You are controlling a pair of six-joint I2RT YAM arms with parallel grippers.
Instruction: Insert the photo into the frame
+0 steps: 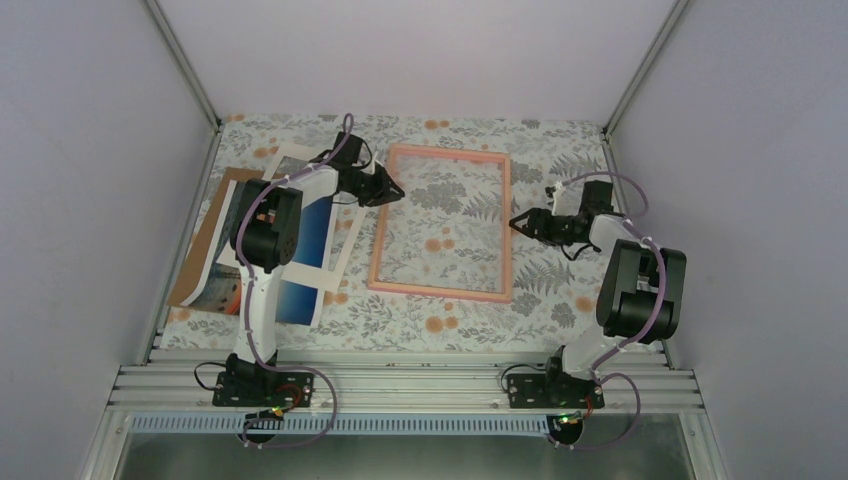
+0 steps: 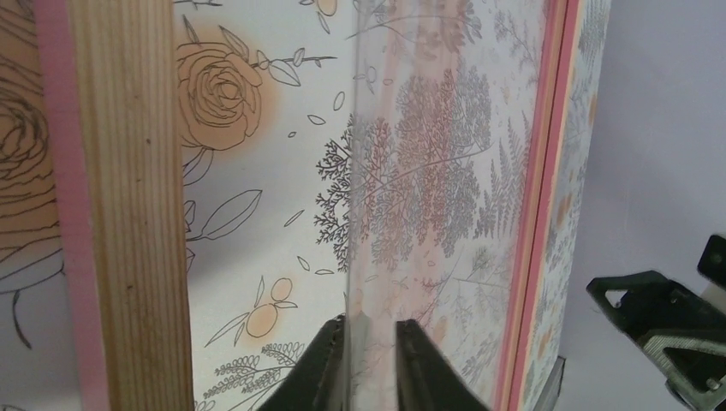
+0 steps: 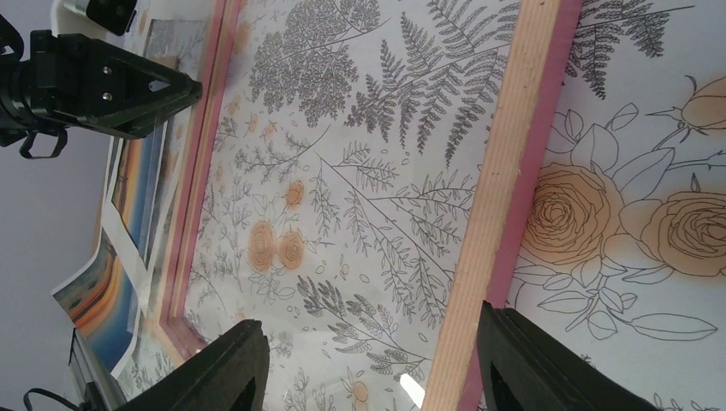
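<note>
The pink frame [image 1: 440, 222] lies flat in the middle of the floral table. Its wooden side rails show in the left wrist view [image 2: 128, 214] and in the right wrist view [image 3: 505, 171]. My left gripper [image 1: 393, 190] is at the frame's left rail. In its own view [image 2: 371, 342] the jaws stand close together on the edge of a clear pane [image 2: 445, 171]. The photo [image 1: 315, 225] lies to the left, partly under my left arm, and also shows in the right wrist view [image 3: 137, 184]. My right gripper [image 1: 518, 222] is open over the frame's right rail [image 3: 368, 360].
A brown backing board [image 1: 205, 240] and a white mat [image 1: 285, 162] lie under and beside the photo at the left. Grey walls close in the table on three sides. A metal rail [image 1: 420, 385] carries both arm bases at the near edge.
</note>
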